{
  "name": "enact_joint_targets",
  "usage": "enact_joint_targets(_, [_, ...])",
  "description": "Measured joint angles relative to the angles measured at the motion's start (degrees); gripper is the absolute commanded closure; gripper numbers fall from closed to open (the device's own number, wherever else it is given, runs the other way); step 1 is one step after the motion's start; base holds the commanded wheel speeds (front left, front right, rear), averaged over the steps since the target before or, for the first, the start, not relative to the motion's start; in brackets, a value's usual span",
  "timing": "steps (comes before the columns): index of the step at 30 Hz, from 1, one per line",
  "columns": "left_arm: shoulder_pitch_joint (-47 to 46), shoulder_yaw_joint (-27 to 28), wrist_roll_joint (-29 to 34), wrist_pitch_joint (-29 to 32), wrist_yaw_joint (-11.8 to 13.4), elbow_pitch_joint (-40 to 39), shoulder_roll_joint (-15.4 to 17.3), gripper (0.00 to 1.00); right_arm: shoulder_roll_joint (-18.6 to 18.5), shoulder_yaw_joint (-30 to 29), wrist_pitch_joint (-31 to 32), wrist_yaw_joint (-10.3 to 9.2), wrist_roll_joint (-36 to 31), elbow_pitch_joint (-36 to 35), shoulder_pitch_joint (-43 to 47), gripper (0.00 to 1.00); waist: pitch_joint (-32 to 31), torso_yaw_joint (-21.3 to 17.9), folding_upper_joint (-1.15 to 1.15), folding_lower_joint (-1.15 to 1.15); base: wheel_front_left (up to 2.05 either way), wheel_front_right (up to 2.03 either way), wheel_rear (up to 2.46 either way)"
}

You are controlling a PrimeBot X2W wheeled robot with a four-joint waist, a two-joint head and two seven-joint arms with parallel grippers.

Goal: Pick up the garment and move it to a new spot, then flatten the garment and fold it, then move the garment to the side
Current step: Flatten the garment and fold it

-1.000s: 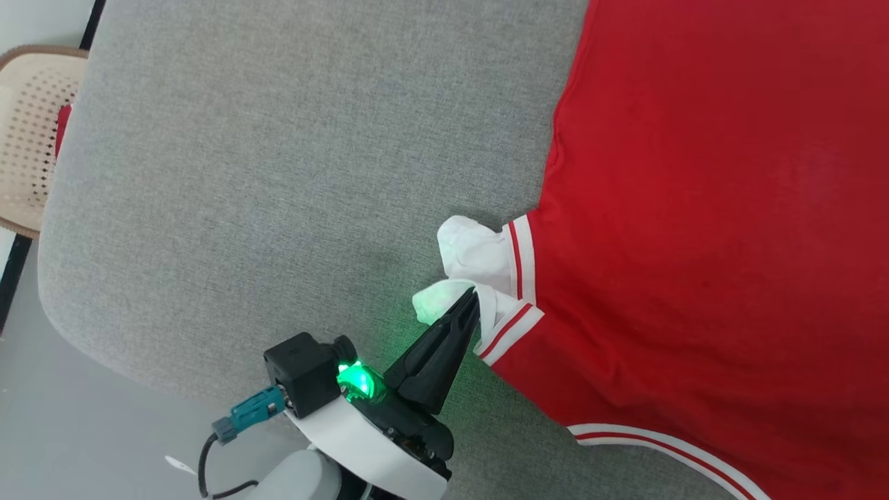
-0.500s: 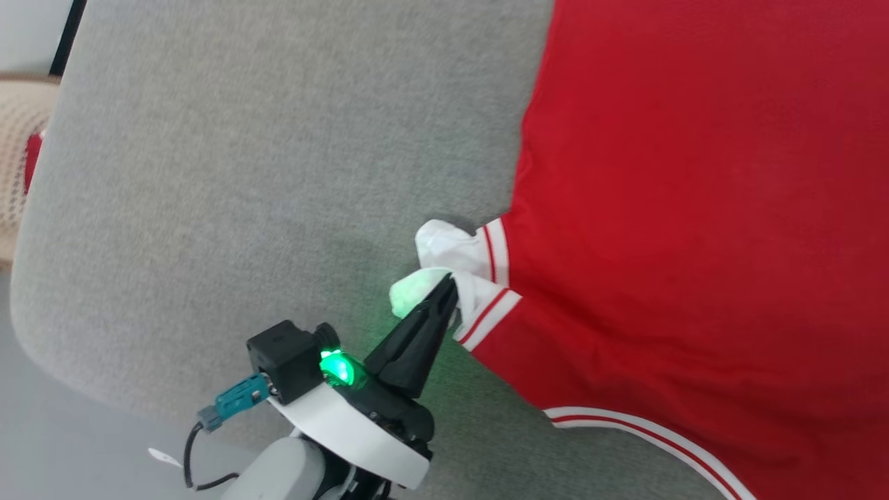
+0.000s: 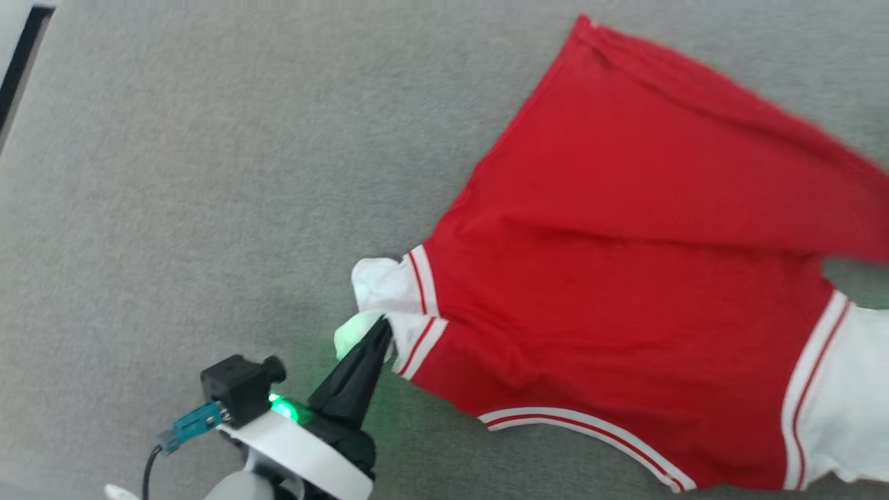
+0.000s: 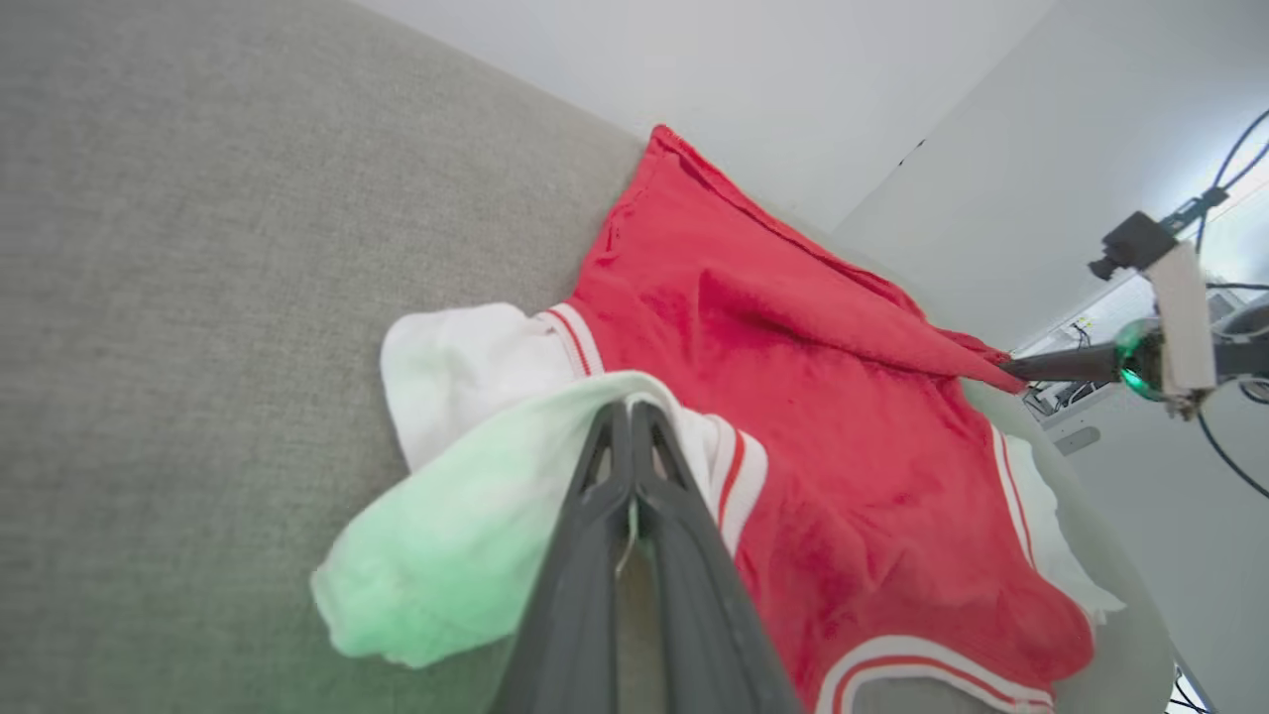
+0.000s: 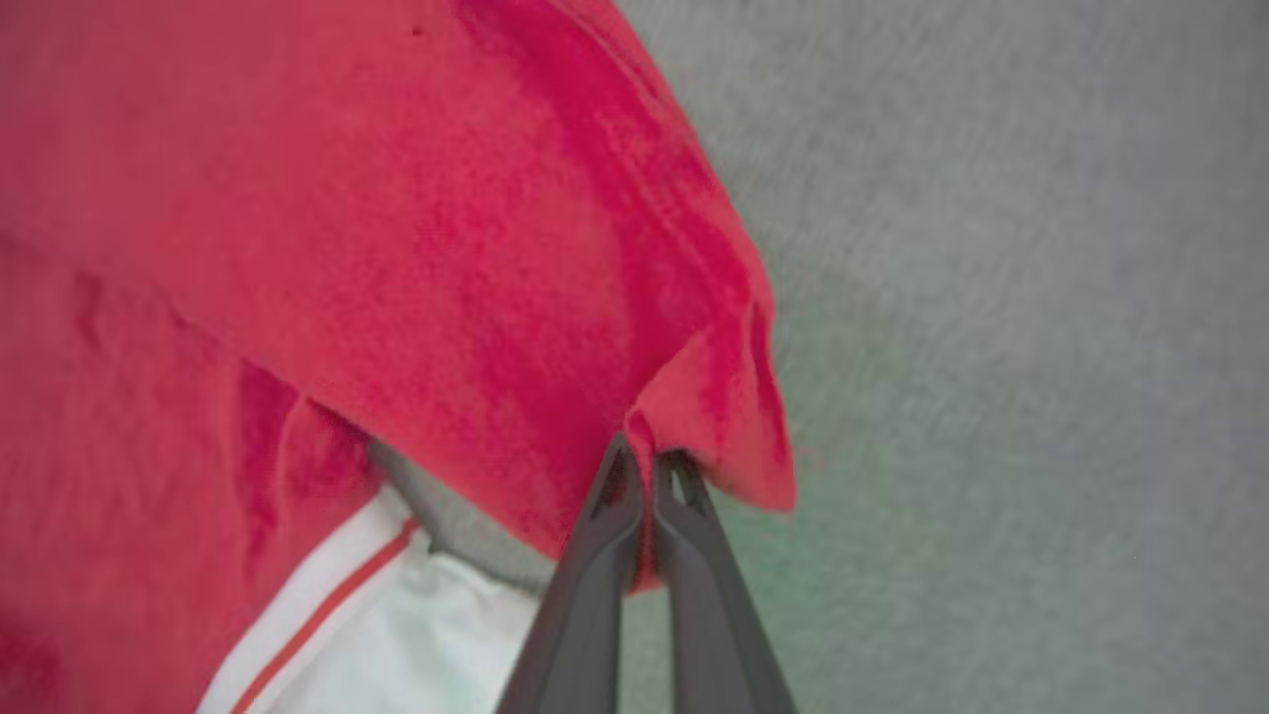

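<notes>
The garment, a red shirt with white sleeves and striped trim, lies spread on the grey padded surface. My left gripper is shut on the white left sleeve, its fingers pinching the cloth in the left wrist view. My right gripper is shut on a red corner of the garment, which is lifted into a taut fold above the rest. The left wrist view shows that right gripper far off, holding the stretched red edge. The other white sleeve lies at the lower right.
The grey padded surface runs wide to the left of the garment. A dark strip and pale floor show at the upper left corner. White walls stand behind the surface in the left wrist view.
The head camera has swung, bringing more of the garment into view. The right gripper has shut on a red corner and raised it into a fold. The left gripper keeps its hold on the sleeve.
</notes>
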Motion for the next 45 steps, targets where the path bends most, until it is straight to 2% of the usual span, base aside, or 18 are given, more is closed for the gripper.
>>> enact_joint_targets(5, [1.8, 1.1, -1.6, 0.1, 0.2, 1.2, 1.5, 1.00, -1.5, -2.5, -3.5, 0.00, 2.9, -8.2, 16.8, 1.00, -2.6, -2.8, 0.00, 0.00, 0.00, 0.00, 0.00])
enact_joint_targets(8, [2.6, 1.8, -2.3, 0.1, 0.3, 1.1, 2.1, 1.00, -1.1, -5.1, -4.8, 0.00, 3.0, -12.0, 26.1, 1.00, -3.8, -4.2, 0.00, 0.00, 0.00, 0.00, 0.00])
enact_joint_targets(12, [3.7, 2.6, -3.1, 0.1, 0.7, 1.2, 2.5, 1.00, 1.2, -9.2, -4.5, 0.00, 1.7, -16.6, 36.9, 1.00, -4.7, -5.3, 0.00, 0.00, 0.00, 0.00, 0.00])
enact_joint_targets(17, [4.2, 3.1, -4.9, 0.1, 0.7, 1.6, 2.8, 1.00, 6.7, -14.6, -3.5, -0.01, -1.1, -22.0, 44.6, 1.00, -5.2, -6.0, 0.00, 0.00, 0.00, 0.00, 0.00])
enact_joint_targets(18, [4.3, 3.1, -4.9, 0.1, 0.7, 1.7, 2.9, 1.00, 8.0, -16.2, -4.0, -0.01, -2.2, -22.7, 44.9, 0.51, -5.3, -6.1, 0.00, 0.00, 0.00, 0.00, 0.00])
enact_joint_targets(19, [4.4, 3.0, -4.9, 0.1, 0.7, 1.8, 2.9, 1.00, 8.8, -17.8, -4.0, 0.00, -3.3, -23.5, 45.0, 0.14, -5.4, -6.2, 0.00, 0.00, 0.00, 0.00, 0.00])
enact_joint_targets(20, [4.4, 2.9, -4.9, 0.1, 0.7, 1.8, 2.9, 1.00, 9.2, -19.2, -3.8, 0.00, -4.5, -24.4, 45.3, 0.00, -5.5, -6.3, 0.00, 0.00, 0.00, 0.00, 0.00])
enact_joint_targets(23, [4.4, 2.7, -4.9, 0.2, 0.7, 1.8, 2.9, 1.00, 11.1, -24.2, -2.4, 0.00, -6.2, -27.5, 46.1, 0.00, -5.8, -6.3, 0.00, 0.00, 0.00, 0.00, 0.00])
enact_joint_targets(27, [4.3, 2.2, -4.6, 0.2, 0.7, 1.6, 2.6, 1.00, 11.4, -31.9, 0.5, 0.00, -8.0, -32.9, 46.1, 0.00, -5.7, -5.6, 0.00, 0.00, 0.00, 0.00, 0.00])
enact_joint_targets(29, [3.9, 1.8, -4.3, 0.2, 0.7, 1.4, 2.0, 1.00, 11.3, -35.1, 1.8, 0.00, -9.0, -35.2, 44.2, 0.00, -5.5, -5.0, 0.00, 0.00, 0.00, 0.00, 0.00])
enact_joint_targets(32, [3.4, 1.2, -3.7, 0.2, 0.7, 1.1, 1.2, 1.00, 10.2, -36.1, 1.5, -0.01, -11.1, -37.5, 38.0, 0.00, -4.9, -4.0, 0.00, 0.00, 0.00, 0.00, 0.00])
enact_joint_targets(36, [2.3, 0.2, -3.2, 0.1, 0.6, 1.5, -0.5, 1.00, 13.4, -28.3, 0.1, 0.00, -11.6, -32.4, 25.8, 0.00, -4.5, -2.6, 0.00, 0.00, 0.00, 0.00, 0.00])
enact_joint_targets(40, [1.4, -0.7, -3.4, 0.0, 0.2, 2.5, -1.8, 1.00, 16.3, -17.9, 0.1, 0.00, -14.2, -22.2, 13.1, 0.00, -3.9, -1.1, 0.00, 0.00, 0.00, 0.00, 0.00])
enact_joint_targets(45, [-0.3, -2.0, -3.5, -0.1, 0.1, 3.6, -3.0, 1.00, 17.5, -7.1, 0.6, 0.00, -16.8, -10.2, 0.1, 0.00, -2.0, 0.2, 0.00, 0.00, 0.00, 0.00, 0.00])
